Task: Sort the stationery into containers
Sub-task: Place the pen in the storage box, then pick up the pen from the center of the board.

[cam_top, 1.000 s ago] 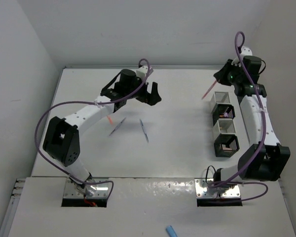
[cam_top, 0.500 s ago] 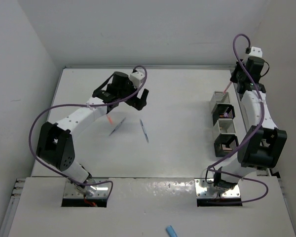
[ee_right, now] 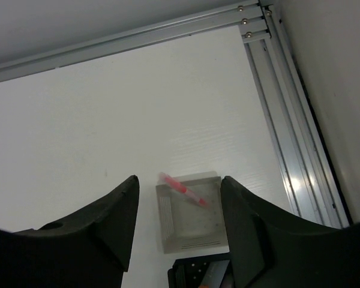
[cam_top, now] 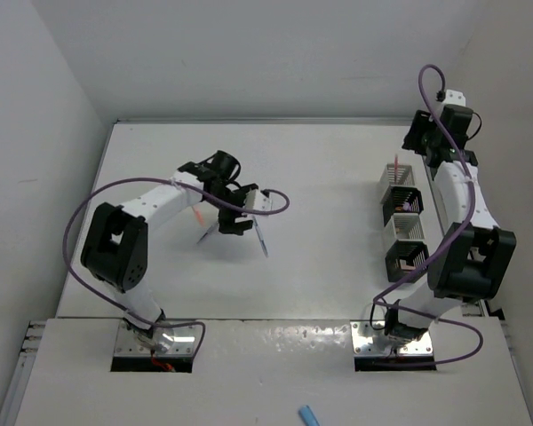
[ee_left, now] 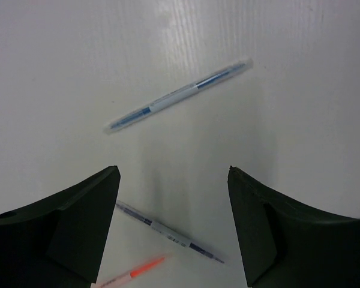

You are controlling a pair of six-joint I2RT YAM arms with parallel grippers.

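Left hand (ee_left: 172,180), fingers apart and empty, over the surface (ee_left: 300,72): blue pen (ee_left: 179,95) just ahead, long axis slanting across the gap, second pen (ee_left: 168,232) beneath; right hand (ee_right: 179,180), fingers apart, above pink pen (ee_right: 184,189) in silver box (ee_right: 195,243).

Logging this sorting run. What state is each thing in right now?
left pincer: open, empty, over the table.
right pincer: open, above the far silver box.
pink pen: tilted inside that box, blurred.
far silver box: upright, holds the pink pen.
light blue pen: lying flat on the table.
dark blue pen: lying flat.
orange pen: lying flat, partly cut off.
nearest black box: upright, something pinkish inside.
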